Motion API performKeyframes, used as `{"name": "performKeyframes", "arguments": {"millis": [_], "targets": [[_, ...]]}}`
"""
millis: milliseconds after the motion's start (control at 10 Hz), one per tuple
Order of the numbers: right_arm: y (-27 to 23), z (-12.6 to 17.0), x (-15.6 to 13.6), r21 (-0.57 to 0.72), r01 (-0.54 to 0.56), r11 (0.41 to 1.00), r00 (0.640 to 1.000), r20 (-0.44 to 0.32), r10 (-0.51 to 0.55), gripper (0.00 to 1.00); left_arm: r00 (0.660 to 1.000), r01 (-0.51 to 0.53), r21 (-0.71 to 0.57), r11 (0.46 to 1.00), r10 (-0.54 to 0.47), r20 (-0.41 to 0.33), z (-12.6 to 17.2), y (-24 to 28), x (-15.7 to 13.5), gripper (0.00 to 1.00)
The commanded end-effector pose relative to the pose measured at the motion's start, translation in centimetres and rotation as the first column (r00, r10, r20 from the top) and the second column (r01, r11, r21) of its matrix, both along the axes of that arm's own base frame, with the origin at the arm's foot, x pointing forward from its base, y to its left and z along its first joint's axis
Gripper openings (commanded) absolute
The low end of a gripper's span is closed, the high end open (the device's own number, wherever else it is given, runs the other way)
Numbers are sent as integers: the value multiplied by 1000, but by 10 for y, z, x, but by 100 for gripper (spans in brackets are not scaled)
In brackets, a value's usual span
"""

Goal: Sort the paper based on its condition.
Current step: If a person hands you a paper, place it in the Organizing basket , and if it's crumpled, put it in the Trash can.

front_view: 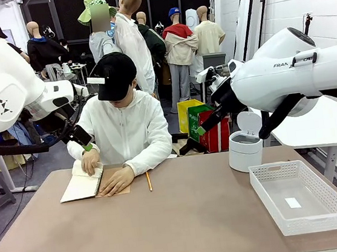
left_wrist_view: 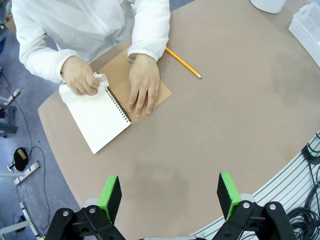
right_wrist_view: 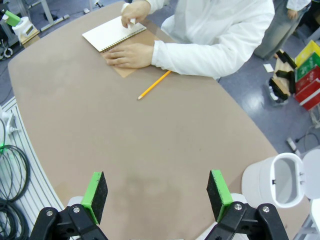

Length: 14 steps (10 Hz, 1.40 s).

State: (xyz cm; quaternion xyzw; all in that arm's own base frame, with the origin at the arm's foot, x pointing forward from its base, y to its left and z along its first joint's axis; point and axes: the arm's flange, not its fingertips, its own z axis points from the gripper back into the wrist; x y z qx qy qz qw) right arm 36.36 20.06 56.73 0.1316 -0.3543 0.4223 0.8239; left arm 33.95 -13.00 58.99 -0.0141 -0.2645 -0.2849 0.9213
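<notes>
Left fingers (left_wrist_view: 110,196) spread wide; right fingers (right_wrist_view: 95,195) spread wide; both hover high.

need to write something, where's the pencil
Front view: the pencil lies on the table, far side, left of centre, just right of the person's hand.

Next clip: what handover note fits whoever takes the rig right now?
Left gripper open, empty, above the table.
Right gripper open, empty, above the table.
Paper: top page in the notebook; one hand of the person grips its crumpled corner, the other hand presses the cover.
Open bin and basket stand at the robot's right.
Done: nothing sorted. Left: take the paper, sort it.
</notes>
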Motion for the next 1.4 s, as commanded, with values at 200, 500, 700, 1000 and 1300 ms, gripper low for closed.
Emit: {"name": "performKeyframes", "arguments": {"millis": [200,500,700,1000,1300], "targets": [[-1,0,1,-7,10,1000,1000,3,-10,100,1000,2,0,1000,-2,2,0,1,0,100],[-1,0,1,-7,10,1000,1000,3,-10,100,1000,2,0,1000,-2,2,0,1,0,100],[-1,0,1,-7,10,1000,1000,3,-10,100,1000,2,0,1000,-2,2,0,1,0,100],[-1,0,1,-7,10,1000,1000,3,-10,100,1000,2,0,1000,-2,2,0,1,0,100],[-1,0,1,-7,10,1000,1000,3,-10,100,1000,2,0,1000,-2,2,0,1,0,100]]}}
